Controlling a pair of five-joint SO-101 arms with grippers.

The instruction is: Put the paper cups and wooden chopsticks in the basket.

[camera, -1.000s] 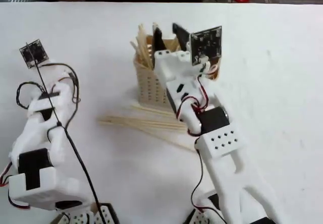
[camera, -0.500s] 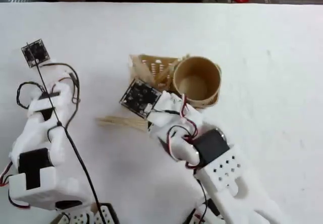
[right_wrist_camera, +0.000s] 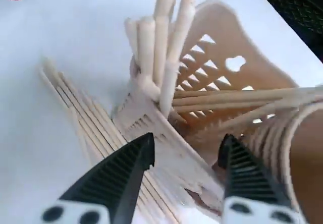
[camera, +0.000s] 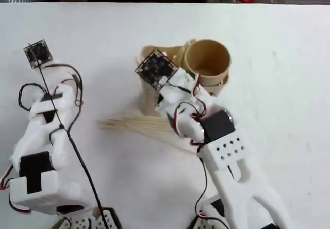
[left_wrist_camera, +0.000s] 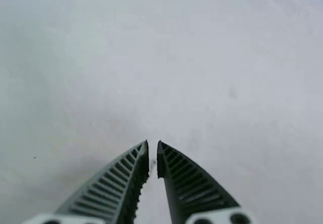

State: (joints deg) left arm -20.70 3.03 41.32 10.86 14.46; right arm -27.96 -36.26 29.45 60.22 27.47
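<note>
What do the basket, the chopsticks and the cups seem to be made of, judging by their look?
Basket: probably moulded plastic, matte beige; its wall has regular cut-out holes.
Chopsticks: pale unfinished wood or bamboo; thin, straight, dull sticks.
Cups: likely paper, brown and matte, with thin rims nested one in another.

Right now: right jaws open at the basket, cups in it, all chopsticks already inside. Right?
Not all. Some chopsticks stand in the basket, but a loose bundle lies on the table beside it, clear in the high view. The rest holds: right jaws open at the basket, cups in it.
</note>
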